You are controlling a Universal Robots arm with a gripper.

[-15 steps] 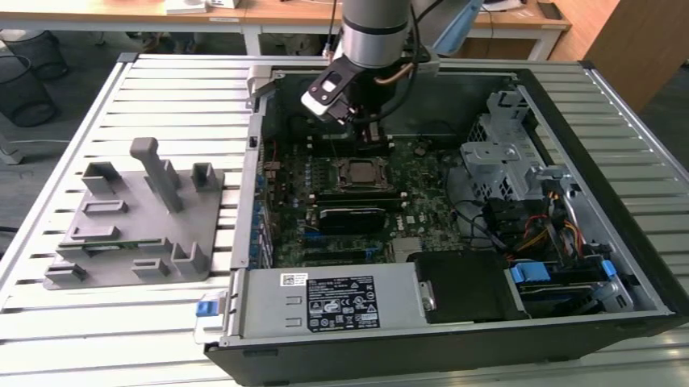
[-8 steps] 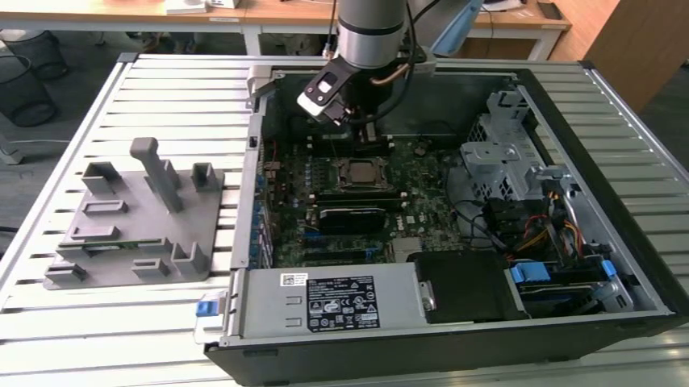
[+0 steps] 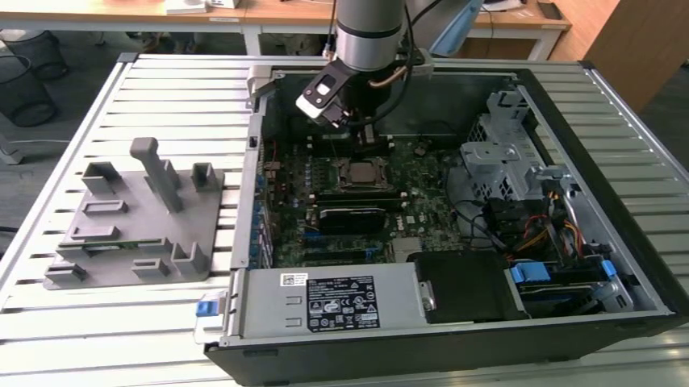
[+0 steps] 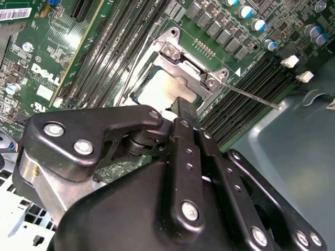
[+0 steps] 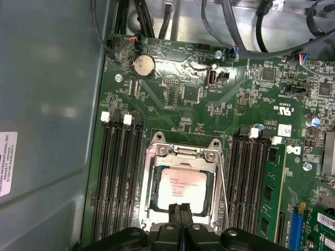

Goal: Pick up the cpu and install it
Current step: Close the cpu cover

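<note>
The power supply label [image 3: 342,302] and case-wall sticker [image 5: 6,162] carry print that cannot be read

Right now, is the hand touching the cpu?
Cannot tell. In the first wrist view the shut hand overlaps the edge of the cpu; neither contact nor a gap shows plainly.

We found the computer case [image 3: 603,105] lying open on the worktop [image 3: 161,81]. The fixture block [image 3: 140,218] stood beside it toward the exterior view's left, apart from the case wall. Inside the case the motherboard [image 3: 420,173] lay flat, with the power supply [image 3: 334,302] along the near side and the drive cage [image 3: 501,153] toward the exterior view's right. The cpu [image 5: 181,187] sat within the socket frame [image 5: 183,152], between two banks of memory slots [image 5: 118,172]. The end effector [image 5: 180,208] hung just over the cpu's edge.
</note>
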